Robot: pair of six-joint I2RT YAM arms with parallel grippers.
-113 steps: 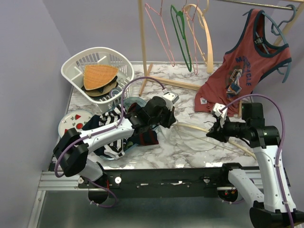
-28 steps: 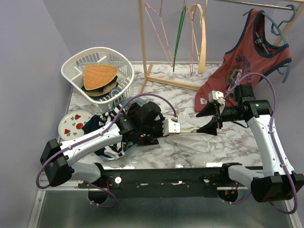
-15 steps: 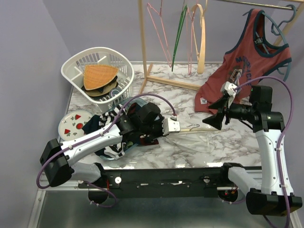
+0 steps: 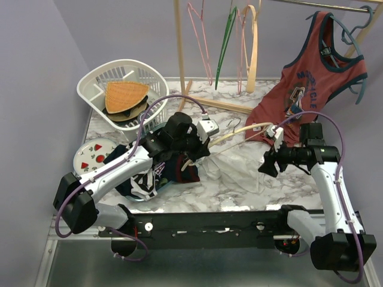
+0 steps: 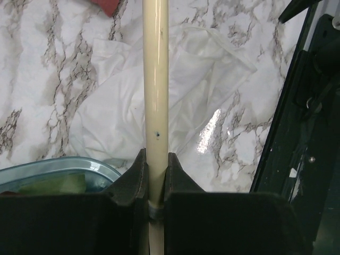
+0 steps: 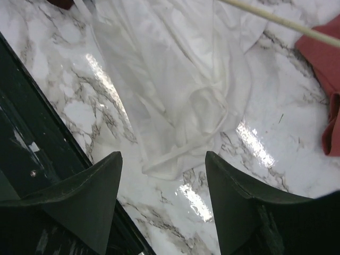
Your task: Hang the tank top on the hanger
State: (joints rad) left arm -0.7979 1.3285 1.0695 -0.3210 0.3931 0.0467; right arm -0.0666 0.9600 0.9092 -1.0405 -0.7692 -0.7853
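One change: hanger (image 4: 239, 133) lifted.
Left gripper (image 5: 156, 159) pinches it; top (image 4: 236, 167) looks not on yet; right gripper (image 6: 162, 159), jaws wide, came down empty.

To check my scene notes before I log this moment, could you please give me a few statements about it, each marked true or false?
1. The left gripper is shut on the hanger. True.
2. The right gripper is gripping the tank top. False: its jaws are open above the fabric and hold nothing.
3. The tank top hangs from the rail. False: it lies crumpled on the marble table.
4. A red top hangs on a blue-grey hanger. True.
5. The white basket is empty. False: it holds a woven orange item.
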